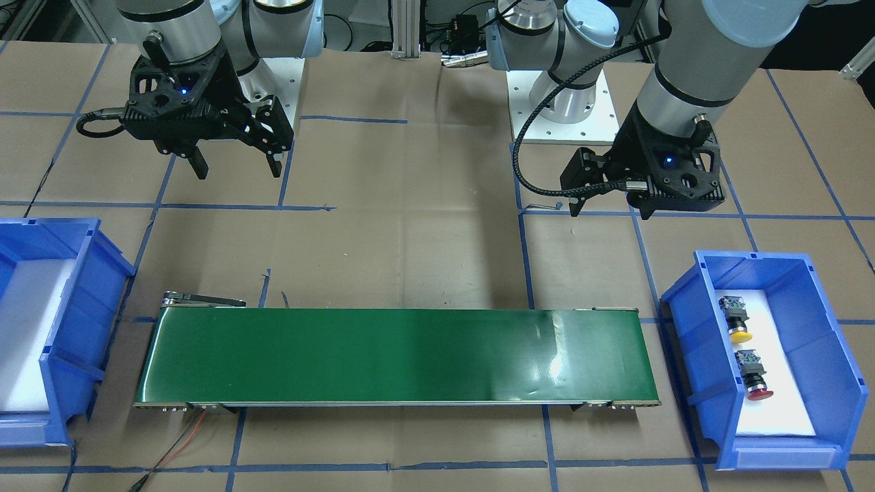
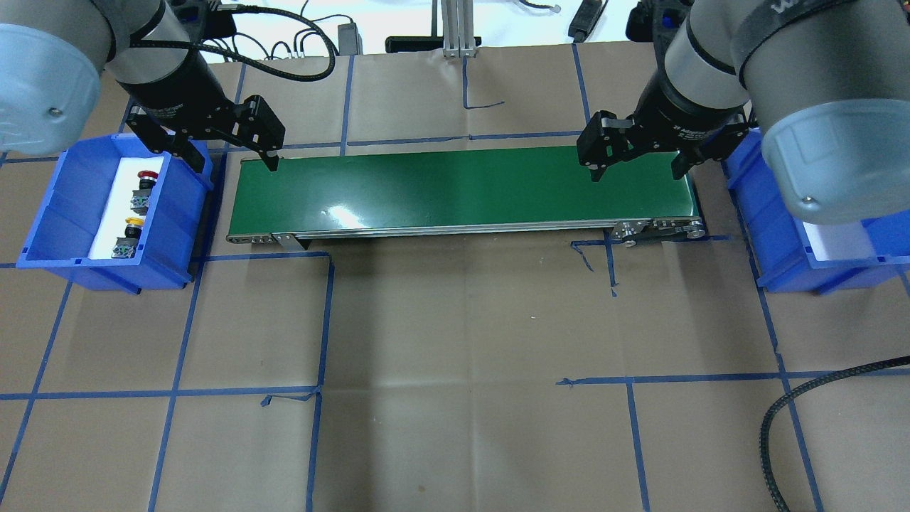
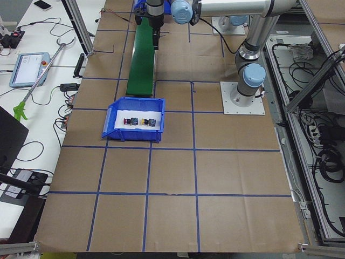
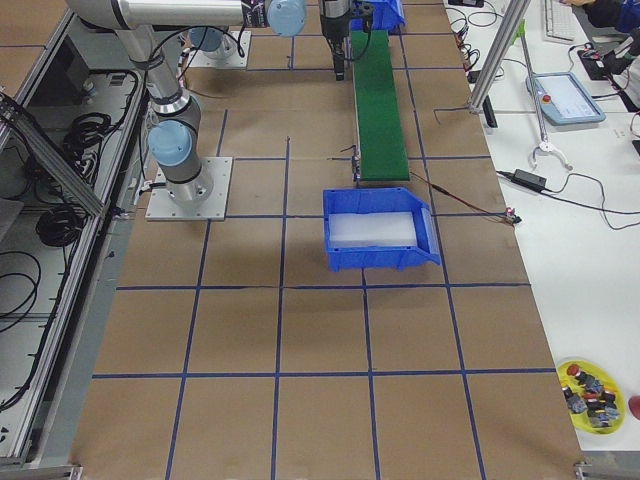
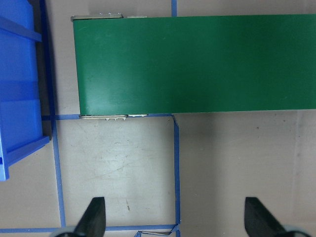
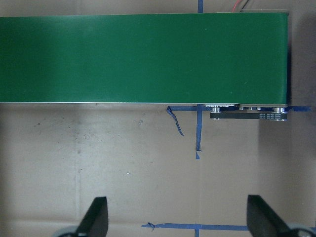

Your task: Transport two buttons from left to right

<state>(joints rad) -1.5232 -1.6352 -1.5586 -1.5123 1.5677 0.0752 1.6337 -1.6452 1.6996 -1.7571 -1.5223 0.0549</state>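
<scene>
1. Hovering over the paper-covered table (image 2: pixel 455 320), the left gripper (image 2: pixel 238 163) hangs with its two black fingers spread wide, gripping nothing and touching nothing.
2. It sits in the air near the left end of the green conveyor belt (image 2: pixel 462 188), on the robot's side of it, close to the left blue bin (image 2: pixel 174 242) but clear of its rim.
3. The left wrist view shows both fingertips (image 5: pixel 96 217) far apart over bare brown paper and blue tape (image 5: pixel 175 163), with the belt's end ahead and a corner of the bin at the edge.
4. The right gripper (image 2: pixel 638 172) mirrors it at the belt's other end, with jaws fully apart and nothing held, suspended near the right blue bin (image 2: pixel 778 235).
5. The right wrist view shows much the same: two fingertips wide apart above paper and tape, the belt's roller end beyond them.
6. The two buttons lie in the left blue bin on a white liner (image 2: pixel 112 213), off to the side of the left gripper and untouched by it.
7. The red button (image 2: pixel 146 179) lies farther from the robot and the yellow button (image 2: pixel 133 227) nearer, one just beside the other in a line.
8. Each button rests on its side, with its cap pointing away from the robot and its grey block toward it.
9. The right blue bin also shows a white liner, and the belt's glossy surface carries a patch of reflected light.
</scene>
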